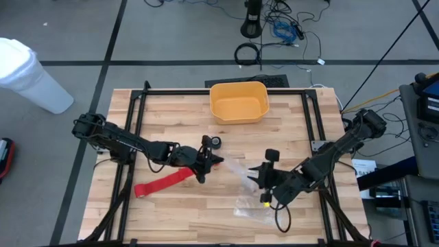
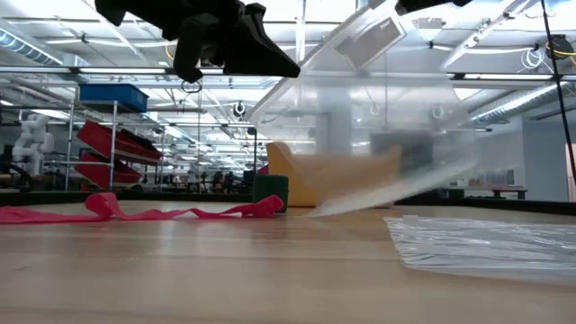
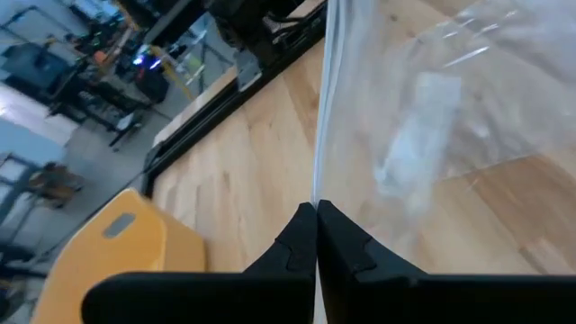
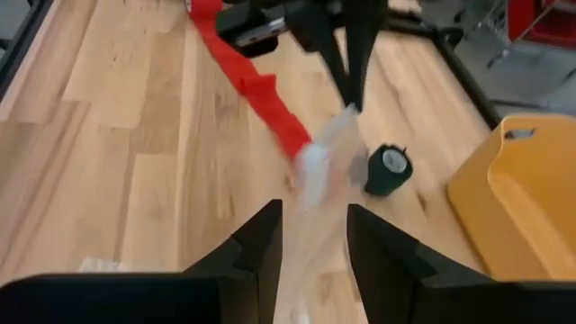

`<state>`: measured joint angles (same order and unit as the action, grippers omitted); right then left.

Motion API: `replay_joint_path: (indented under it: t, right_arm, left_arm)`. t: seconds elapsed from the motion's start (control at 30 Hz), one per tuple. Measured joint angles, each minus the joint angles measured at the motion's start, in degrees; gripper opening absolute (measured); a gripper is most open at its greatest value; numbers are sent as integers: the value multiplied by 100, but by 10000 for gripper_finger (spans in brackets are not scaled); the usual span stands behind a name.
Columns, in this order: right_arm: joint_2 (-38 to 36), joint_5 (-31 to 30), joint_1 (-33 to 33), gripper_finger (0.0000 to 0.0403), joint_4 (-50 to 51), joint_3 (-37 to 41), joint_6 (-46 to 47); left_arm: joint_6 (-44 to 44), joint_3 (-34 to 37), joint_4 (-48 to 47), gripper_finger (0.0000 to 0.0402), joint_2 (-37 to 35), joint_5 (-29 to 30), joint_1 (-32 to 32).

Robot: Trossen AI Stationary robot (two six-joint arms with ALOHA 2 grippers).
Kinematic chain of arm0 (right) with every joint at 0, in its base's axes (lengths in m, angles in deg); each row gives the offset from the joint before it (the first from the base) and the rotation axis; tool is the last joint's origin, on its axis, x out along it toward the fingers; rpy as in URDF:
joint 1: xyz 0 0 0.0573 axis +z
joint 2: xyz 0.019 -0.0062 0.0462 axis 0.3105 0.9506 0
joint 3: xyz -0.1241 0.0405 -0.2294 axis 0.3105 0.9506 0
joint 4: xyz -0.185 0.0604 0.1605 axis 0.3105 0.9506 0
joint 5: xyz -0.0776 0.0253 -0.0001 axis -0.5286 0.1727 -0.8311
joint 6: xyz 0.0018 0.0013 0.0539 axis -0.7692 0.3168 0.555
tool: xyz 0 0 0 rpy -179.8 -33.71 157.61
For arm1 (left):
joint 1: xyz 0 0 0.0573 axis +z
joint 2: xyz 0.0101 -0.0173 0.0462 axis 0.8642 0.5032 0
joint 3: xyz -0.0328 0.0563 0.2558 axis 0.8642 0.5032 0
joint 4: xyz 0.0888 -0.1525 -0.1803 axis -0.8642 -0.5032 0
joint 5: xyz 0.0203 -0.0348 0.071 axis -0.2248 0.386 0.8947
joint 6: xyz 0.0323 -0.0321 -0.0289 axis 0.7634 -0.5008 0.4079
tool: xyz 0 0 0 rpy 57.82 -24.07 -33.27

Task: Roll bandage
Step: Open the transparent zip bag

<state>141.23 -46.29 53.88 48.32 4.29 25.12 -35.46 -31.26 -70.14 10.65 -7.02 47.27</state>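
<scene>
I have the left tool (image 1: pixel 206 162) near the middle of the counter (image 1: pixel 171 110), its fingers pressed together on the edge of a clear bag (image 1: pixel 250 195); the left wrist view shows the plastic sheet running straight into the closed tips, so I read it as clamped on the bag, not on the bandage. The right tool (image 1: pixel 264 180) sits right of centre over the bag, fingers apart with the plastic passing between them, and I judge it is not gripping. The bandage (image 1: pixel 163 183) lies flat on the counter as a long red strip, unrolled, its long axis running from the near left up toward the middle, where its far end stops just beside the left tool. In the low view the bandage (image 2: pixel 135 212) trails in loose folds along the wood. A small dark roll (image 1: pixel 215 142) stands just beyond the left tool, and a yellow bin (image 1: pixel 239 101) sits at the far edge. What matters for my next move: the strip lies to the left and nearer side of the left tool, well apart from the right tool, so the left arm is the closer one. The bag has to be let go before rolling can start; no rolling is done yet.
</scene>
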Motion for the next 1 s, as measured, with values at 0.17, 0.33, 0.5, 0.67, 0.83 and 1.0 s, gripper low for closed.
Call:
replay_joint_path:
  t: [0.17, 0.33, 0.5, 0.67, 0.83, 1.0]
  right_arm:
    - [202, 26, -4, 110, 14, 0, 169]
    - [561, 74, -49, 110, -193, 0, -53]
    - [656, 64, -174, 104, -442, 2, -353]
    - [562, 67, -167, 79, -507, 2, -492]
    - [460, 71, -170, 33, -515, 2, -556]
    - [460, 82, -198, 4, -707, 2, -710]
  left_arm:
    - [-34, -2, 26, 0, 0, 92, -28]
    - [-52, -4, 46, 0, 0, 92, -28]
    - [-270, -4, 3, 0, 0, -104, -26]
    - [-341, -4, -44, 0, 0, -343, -30]
    - [-347, -4, -73, 0, -7, -468, -26]
    - [-350, -4, -111, 0, -7, -656, -30]
